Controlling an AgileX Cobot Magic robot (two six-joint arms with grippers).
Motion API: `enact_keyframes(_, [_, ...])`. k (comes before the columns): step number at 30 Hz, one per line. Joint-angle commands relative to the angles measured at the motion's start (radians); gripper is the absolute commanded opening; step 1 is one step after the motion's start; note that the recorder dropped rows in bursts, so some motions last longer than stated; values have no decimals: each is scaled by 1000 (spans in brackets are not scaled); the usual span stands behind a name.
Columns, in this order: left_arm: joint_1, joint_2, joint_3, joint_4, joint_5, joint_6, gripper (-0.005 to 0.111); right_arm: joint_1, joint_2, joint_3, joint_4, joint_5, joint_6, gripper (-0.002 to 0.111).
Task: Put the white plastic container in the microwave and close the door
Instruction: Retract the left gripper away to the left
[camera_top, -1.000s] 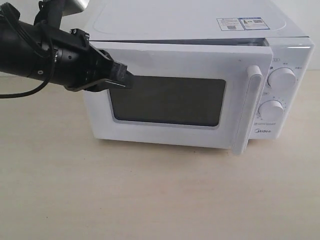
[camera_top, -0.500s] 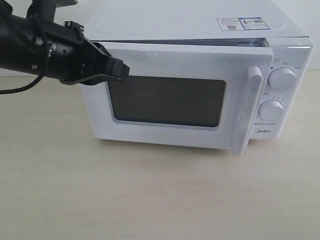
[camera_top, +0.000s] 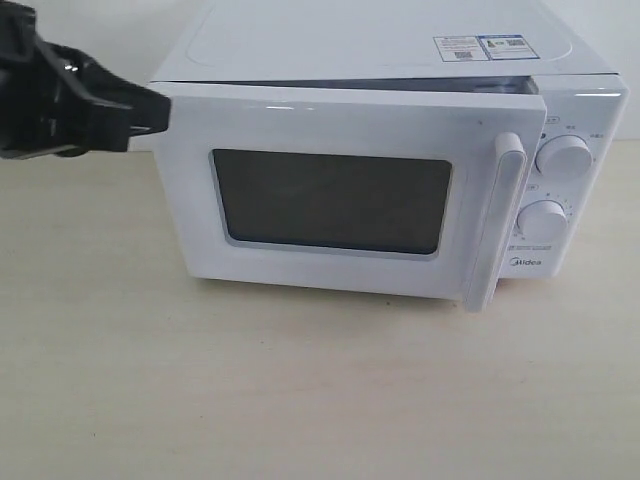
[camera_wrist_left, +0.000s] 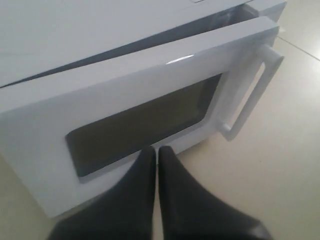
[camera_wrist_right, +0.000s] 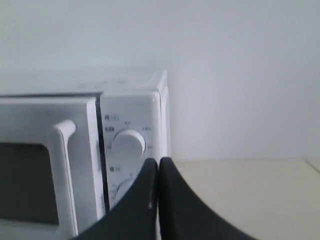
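Note:
The white microwave stands on the beige tabletop. Its door, with a dark window and a vertical bar handle, is slightly ajar, and a narrow dark gap runs along its top edge. The white plastic container is hidden from every view. My left gripper is shut and empty, just off the door's upper left corner. In the left wrist view the left gripper points at the window's lower edge. My right gripper is shut and empty, and sits off to the microwave's knob side.
Two round white knobs sit on the right panel; the upper one also shows in the right wrist view. The tabletop stretches in front of the microwave. A pale wall stands behind it.
My left gripper has pulled back to the left, from the window's upper left corner to beyond the door's left edge. The door's left edge now shows a little further left.

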Motion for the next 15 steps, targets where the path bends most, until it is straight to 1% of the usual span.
enact_keyframes(1, [45,-113,73,101,-14,-79,4,-2,-5,-48,-80,-101,-8,0])
enact_keyframes(3, [72,-152,95,112,-14,-79,4,-2,-5,-117,-156,-97,0,0])
enact_keyframes(6, [102,-191,114,122,-12,-79,4,-2,46,-200,-161,-83,69,0])
enact_keyframes(8, [110,-204,121,120,-5,-92,4,-2,108,-249,-179,-59,144,0])
enact_keyframes(11, [110,-203,128,120,-5,-117,4,1,219,-297,-222,-49,154,0])
enact_keyframes(14, [110,-201,127,120,4,-117,4,43,338,-333,-236,-54,154,0])
enact_keyframes(15, [110,-201,127,120,9,-117,4,79,375,-347,-236,-54,154,0])
